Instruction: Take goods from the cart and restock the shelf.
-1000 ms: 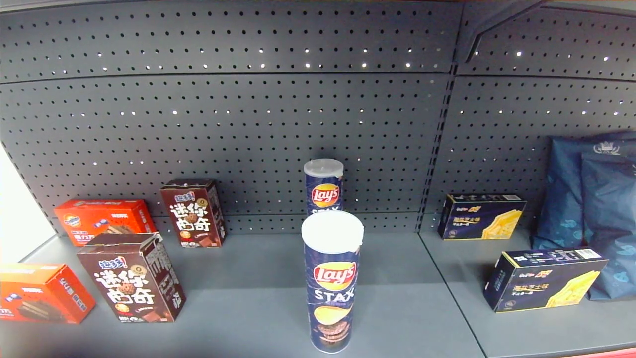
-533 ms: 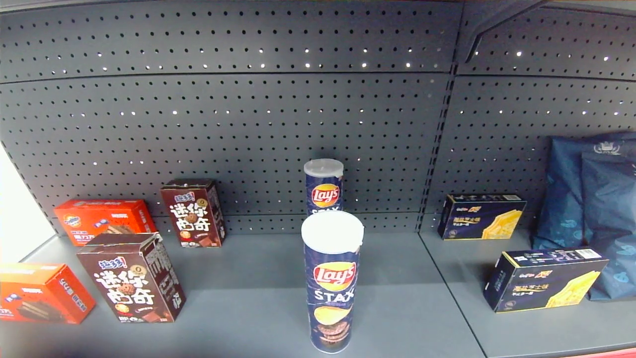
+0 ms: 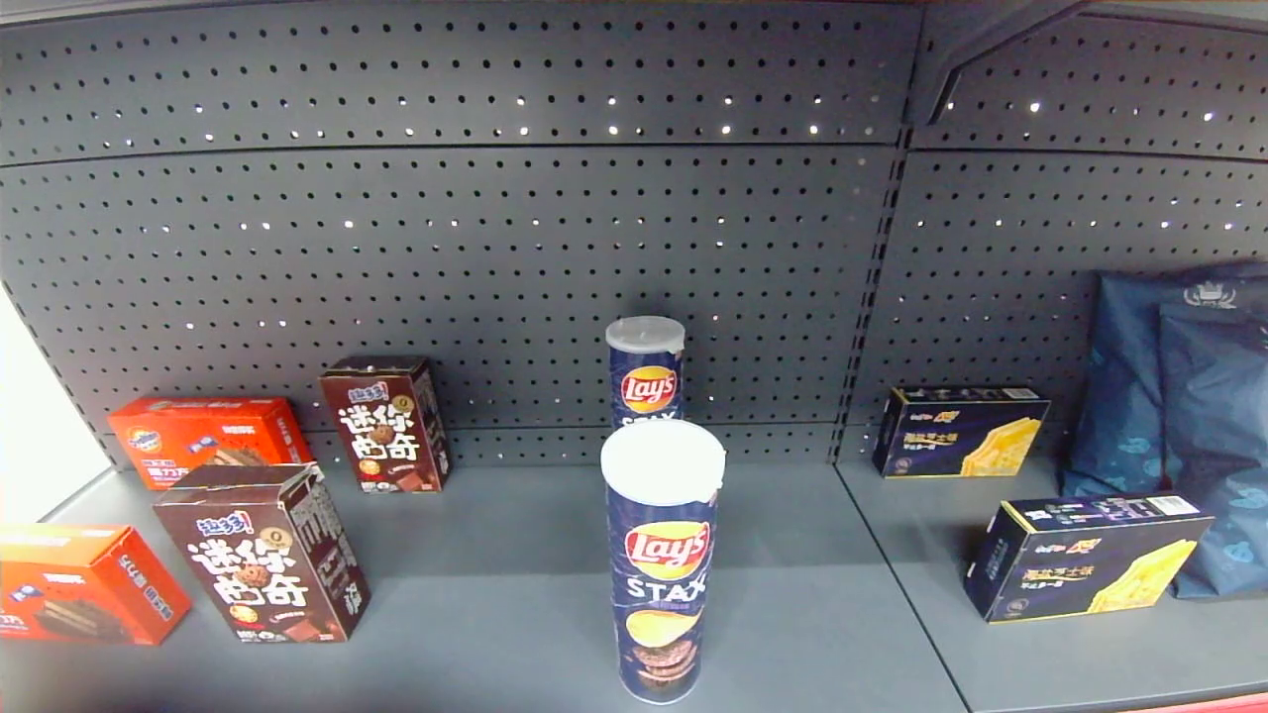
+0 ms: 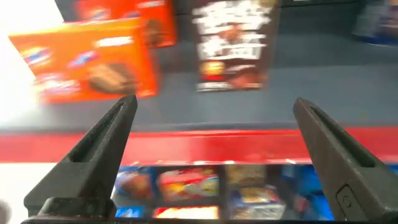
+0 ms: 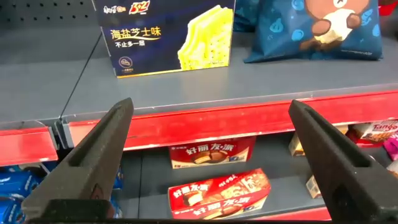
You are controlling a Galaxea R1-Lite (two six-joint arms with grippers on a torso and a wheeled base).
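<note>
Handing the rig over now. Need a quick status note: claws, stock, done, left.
Left claw: open, empty, facing an orange box and a brown box on the shelf.
Right claw: open, empty, facing a navy cracker box.
Done: front chip can and rear chip can stand upright mid-shelf.
Left: probably fetch the next item from the cart.

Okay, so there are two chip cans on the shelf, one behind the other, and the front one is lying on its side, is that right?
Not quite. The front can stands upright, not on its side, as the head view shows. The rest holds: there are two cans, with the second can behind the front one on the shelf.
</note>
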